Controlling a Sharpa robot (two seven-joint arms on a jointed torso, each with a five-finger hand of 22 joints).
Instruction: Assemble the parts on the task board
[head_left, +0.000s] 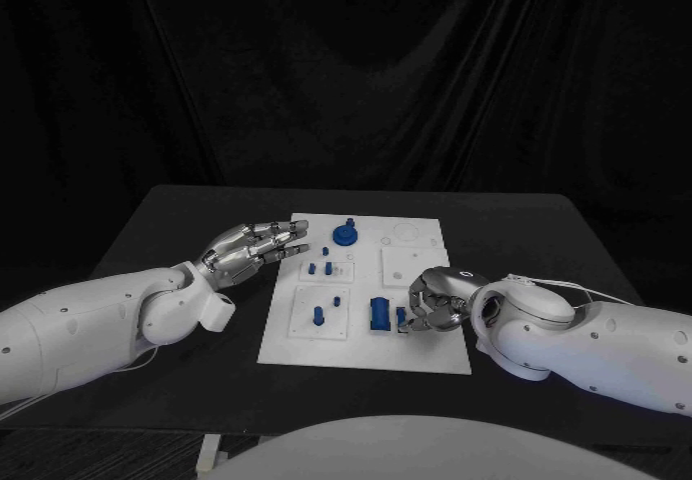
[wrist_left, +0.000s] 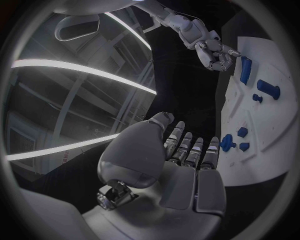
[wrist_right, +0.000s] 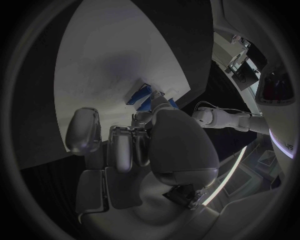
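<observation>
The white task board (head_left: 361, 345) lies mid-table, also seen as task board (wrist_left: 275, 125) and task board (wrist_right: 106, 60). On it stand a round blue part (head_left: 348, 233), small blue pegs (head_left: 320, 267) and a tall blue block (head_left: 379, 313), the same blue block (wrist_left: 245, 70). My right hand (head_left: 433, 300) is curled at the board's right side, its fingertips closed above a small blue part (head_left: 401, 319) beside the block; this small blue part (wrist_right: 147, 103) shows below the fingertips of the right hand (wrist_right: 144, 145). My left hand (head_left: 257, 245) hovers open at the board's left edge, fingers stretched toward the pegs; the left hand (wrist_left: 181, 160) holds nothing.
The black table (head_left: 188, 220) stretches around the board on all sides. Two square raised plates (head_left: 322, 312) (head_left: 405, 266) sit on the board. Dark curtains hang behind the table.
</observation>
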